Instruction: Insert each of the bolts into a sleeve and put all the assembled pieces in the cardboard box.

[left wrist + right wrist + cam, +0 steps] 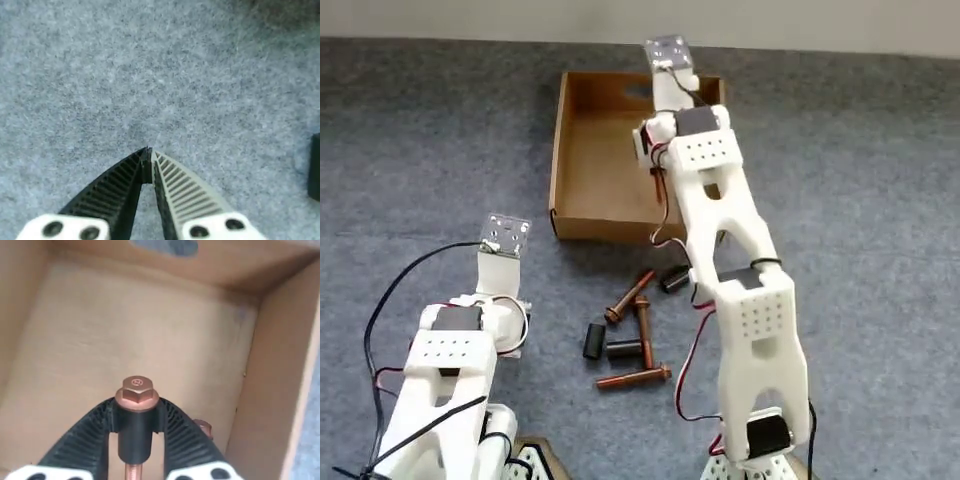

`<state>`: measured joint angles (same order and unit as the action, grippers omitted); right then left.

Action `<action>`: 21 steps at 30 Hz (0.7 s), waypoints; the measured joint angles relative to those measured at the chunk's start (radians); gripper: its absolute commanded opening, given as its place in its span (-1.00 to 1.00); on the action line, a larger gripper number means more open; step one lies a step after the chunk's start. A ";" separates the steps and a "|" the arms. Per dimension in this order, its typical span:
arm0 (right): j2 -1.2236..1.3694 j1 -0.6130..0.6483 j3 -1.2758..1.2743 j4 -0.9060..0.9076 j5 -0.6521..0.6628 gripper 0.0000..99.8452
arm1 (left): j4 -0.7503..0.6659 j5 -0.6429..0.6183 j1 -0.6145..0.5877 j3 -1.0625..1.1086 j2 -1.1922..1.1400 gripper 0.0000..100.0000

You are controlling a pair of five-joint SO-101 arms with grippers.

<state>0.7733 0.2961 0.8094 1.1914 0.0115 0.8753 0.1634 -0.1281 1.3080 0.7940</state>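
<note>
Fuzzy grey carpet (860, 150) all around. The right gripper (136, 407) squeezes a black sleeve (134, 437) holding a copper bolt (137, 390), box (270, 365) below it. The left gripper (150, 152) is pinched together.

The right arm (715, 190) lies over the cardboard box (595, 160); bolts (632, 378) and sleeves (593, 340) lie nearby.

Copper bolt (137, 390), black sleeve (134, 435), brown cardboard box (125, 330), speckled grey table (860, 150), white arms (720, 200)

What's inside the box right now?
Inside the box, the right gripper holds a sleeved bolt. A second bolt head shows beside it; the gripper covers the rest of that piece.
</note>
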 measured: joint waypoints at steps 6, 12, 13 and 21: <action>0.037 -0.028 0.000 0.074 -0.072 -0.99 | 0.000 0.000 0.000 0.000 0.000 -0.99; 0.037 -0.028 0.000 0.130 -0.103 -0.99 | 0.000 0.000 0.000 0.000 0.000 -0.99; 0.037 -0.028 0.000 0.137 -0.103 -0.99 | 0.000 0.000 0.000 0.000 0.000 -0.99; 0.080 -0.028 0.005 0.166 -0.103 -0.99 | 0.000 0.000 0.000 0.000 0.000 -0.99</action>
<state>0.8531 0.2685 0.8140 1.3571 -0.0913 0.8753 0.1634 -0.1281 1.3080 0.7940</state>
